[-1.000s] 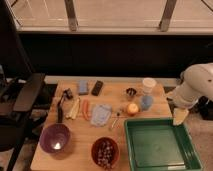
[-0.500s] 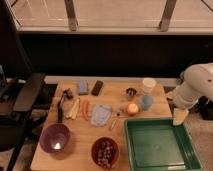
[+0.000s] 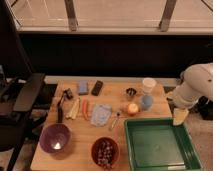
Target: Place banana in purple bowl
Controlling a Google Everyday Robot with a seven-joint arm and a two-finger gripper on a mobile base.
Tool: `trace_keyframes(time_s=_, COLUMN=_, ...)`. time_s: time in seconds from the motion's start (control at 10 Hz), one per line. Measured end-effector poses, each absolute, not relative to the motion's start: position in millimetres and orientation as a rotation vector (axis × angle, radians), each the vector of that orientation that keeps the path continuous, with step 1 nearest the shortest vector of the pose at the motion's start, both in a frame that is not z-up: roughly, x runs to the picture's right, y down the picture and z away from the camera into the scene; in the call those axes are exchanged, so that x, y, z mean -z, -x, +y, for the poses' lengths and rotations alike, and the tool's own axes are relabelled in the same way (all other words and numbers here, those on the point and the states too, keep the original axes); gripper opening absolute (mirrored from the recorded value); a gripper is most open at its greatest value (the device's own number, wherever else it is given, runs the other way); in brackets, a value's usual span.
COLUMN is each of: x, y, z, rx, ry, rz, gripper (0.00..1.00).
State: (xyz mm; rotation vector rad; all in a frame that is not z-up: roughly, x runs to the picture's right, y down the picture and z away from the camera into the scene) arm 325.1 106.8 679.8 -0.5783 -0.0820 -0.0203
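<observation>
The pale yellow banana (image 3: 74, 108) lies on the wooden table (image 3: 80, 140), left of centre, next to a thin orange stick (image 3: 85, 108). The dark purple bowl (image 3: 55, 138) stands empty at the table's front left, below the banana. My gripper (image 3: 179, 116) hangs at the right edge of the table, above the far right corner of the green tray (image 3: 160, 146), far from both banana and bowl. Nothing shows in it.
A reddish-brown bowl (image 3: 105, 152) with dark pieces sits at the front centre. A blue cloth (image 3: 101, 114), apple (image 3: 132, 108), blue cup (image 3: 146, 102), white cup (image 3: 148, 85), phone (image 3: 97, 88), blue sponge (image 3: 83, 87) and a black tool (image 3: 63, 104) lie about. An office chair (image 3: 20, 100) stands at left.
</observation>
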Motion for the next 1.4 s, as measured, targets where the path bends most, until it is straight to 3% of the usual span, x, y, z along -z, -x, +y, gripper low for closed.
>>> trace_keyframes(time_s=0.5, x=-678.9, y=-326.1, z=105.6, rx=0.034, ry=0.574, rz=-0.076, gripper=0.8)
trace_keyframes(time_s=0.8, x=-684.1, y=-309.5, z=75.8, rx=0.207, ry=0.544, rz=-0.105, gripper=0.8)
trace_keyframes(time_s=0.9, x=-697.8, y=-240.1, z=39.3, rx=0.501, ry=0.512, rz=-0.178, gripper=0.8)
trace_keyframes(time_s=1.1, x=-697.1, y=-185.1, z=28.6, rx=0.629, ry=0.473, rz=-0.246, gripper=0.8)
trace_keyframes(time_s=1.4, x=-689.2, y=-156.5, z=23.7, rx=0.657, ry=0.434, rz=-0.288, gripper=0.8)
